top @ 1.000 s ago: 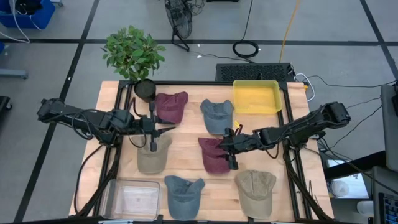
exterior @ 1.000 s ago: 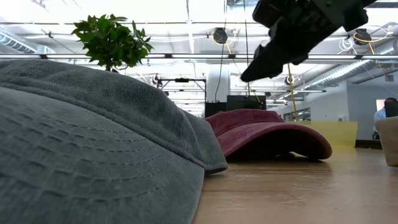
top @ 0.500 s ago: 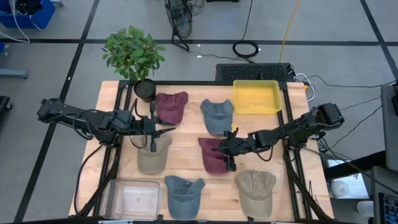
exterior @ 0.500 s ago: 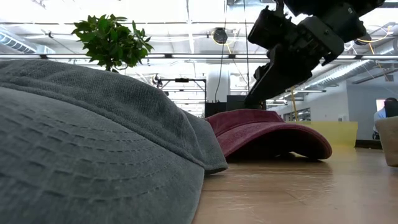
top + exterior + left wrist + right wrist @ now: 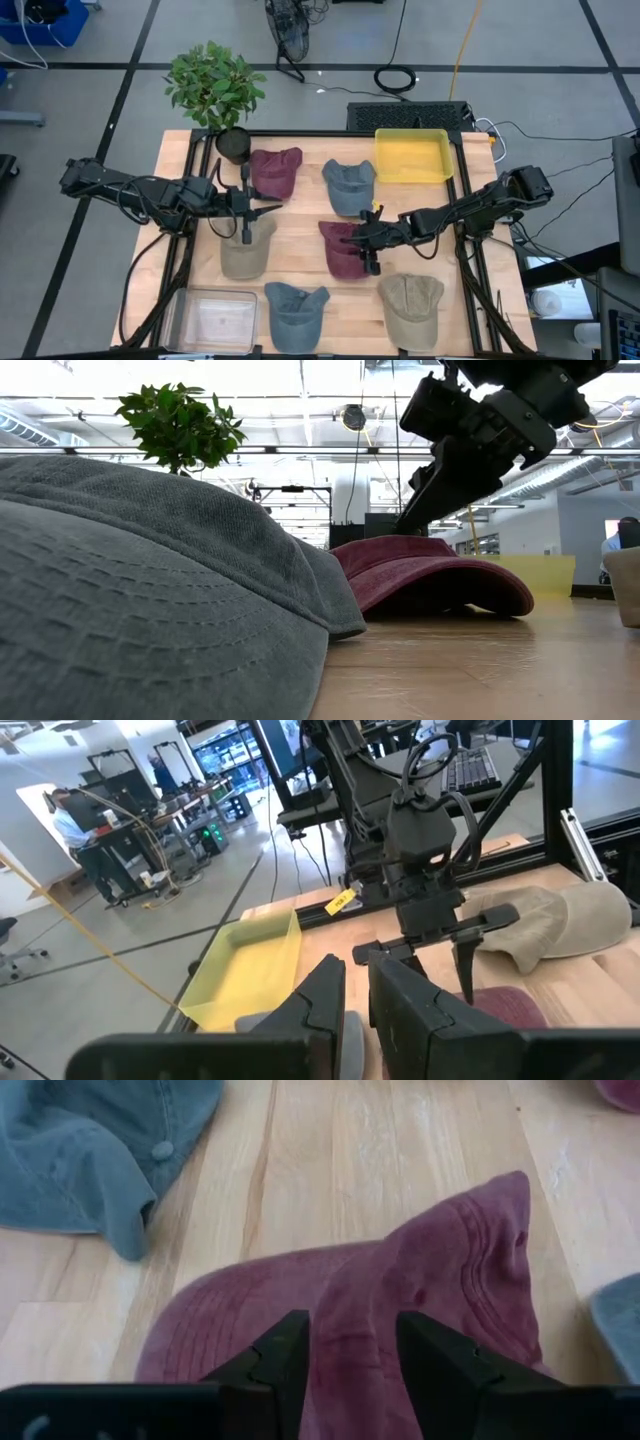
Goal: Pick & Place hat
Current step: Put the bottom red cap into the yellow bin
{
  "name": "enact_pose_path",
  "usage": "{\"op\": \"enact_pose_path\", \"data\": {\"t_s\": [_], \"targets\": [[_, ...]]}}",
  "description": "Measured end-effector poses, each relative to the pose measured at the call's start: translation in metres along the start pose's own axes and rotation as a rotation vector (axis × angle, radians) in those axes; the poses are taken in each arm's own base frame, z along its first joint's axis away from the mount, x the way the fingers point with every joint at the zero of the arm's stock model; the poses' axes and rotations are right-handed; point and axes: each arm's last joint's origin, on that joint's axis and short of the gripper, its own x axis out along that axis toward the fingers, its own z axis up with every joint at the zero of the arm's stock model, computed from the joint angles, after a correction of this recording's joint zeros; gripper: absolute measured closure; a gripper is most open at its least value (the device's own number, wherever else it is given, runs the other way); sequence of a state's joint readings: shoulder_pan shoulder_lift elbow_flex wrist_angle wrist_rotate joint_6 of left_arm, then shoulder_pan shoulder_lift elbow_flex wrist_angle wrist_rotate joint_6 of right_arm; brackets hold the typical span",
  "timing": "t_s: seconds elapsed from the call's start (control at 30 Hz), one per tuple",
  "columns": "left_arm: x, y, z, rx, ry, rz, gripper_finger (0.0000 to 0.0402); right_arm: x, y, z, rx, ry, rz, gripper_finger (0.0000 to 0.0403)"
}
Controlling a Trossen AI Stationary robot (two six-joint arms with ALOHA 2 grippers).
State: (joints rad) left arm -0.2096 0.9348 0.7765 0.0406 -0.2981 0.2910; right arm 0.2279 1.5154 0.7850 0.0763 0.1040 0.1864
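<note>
A maroon hat (image 5: 338, 255) lies crown up in the middle of the table. My right gripper (image 5: 356, 241) slants down onto its crown, closing on it; the low view shows the gripper (image 5: 415, 515) just above that hat (image 5: 440, 575). Farther left, my left gripper (image 5: 270, 209) hangs slightly open and empty in the air, beyond the far edge of a tan hat (image 5: 245, 255). In its own wrist view the left gripper (image 5: 357, 1005) shows only a thin gap between its fingers. My right gripper has a raised fold of the maroon hat's crown (image 5: 352, 1295) between its two fingers (image 5: 285, 1350), which still stand a fair way apart. The fingers slant down from the table's right side. The hat's brim and rim rest on the table.
Other hats lie around: maroon (image 5: 275, 170) and blue-grey (image 5: 348, 185) at the back, blue-grey (image 5: 295, 310) and tan (image 5: 412, 305) at the front. A yellow tray (image 5: 440, 172) stands back right, a clear bin (image 5: 213, 320) front left, a potted plant (image 5: 215, 85) back left.
My right gripper has come down onto the maroon hat's crown and tipped a little steeper, and is still moving. The hat has kept its place on the table.
</note>
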Motion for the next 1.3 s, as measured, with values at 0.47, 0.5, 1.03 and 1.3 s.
{"op": "enact_pose_path", "data": {"t_s": [0.47, 0.5, 1.03, 1.3], "targets": [[0.0, 0.0, 0.001, 0.0, -0.007, 0.002, 0.0346, 0.003, -0.013, -0.017, 0.017, 0.029, -0.031, 0.0314], [0.0, 0.0, 0.001, 0.0, -0.007, 0.002, 0.0346, 0.003, -0.014, -0.017, 0.012, 0.029, -0.031, 0.0318], [0.0, 0.0, 0.001, 0.0, -0.006, 0.003, 0.0346, -0.027, -0.009, 0.0, 0.021, -0.074, 0.072, 0.0396], [0.0, 0.0, 0.001, -0.001, -0.006, 0.003, 0.0346, -0.052, 0.0, 0.007, 0.016, -0.127, 0.108, 0.04]]}}
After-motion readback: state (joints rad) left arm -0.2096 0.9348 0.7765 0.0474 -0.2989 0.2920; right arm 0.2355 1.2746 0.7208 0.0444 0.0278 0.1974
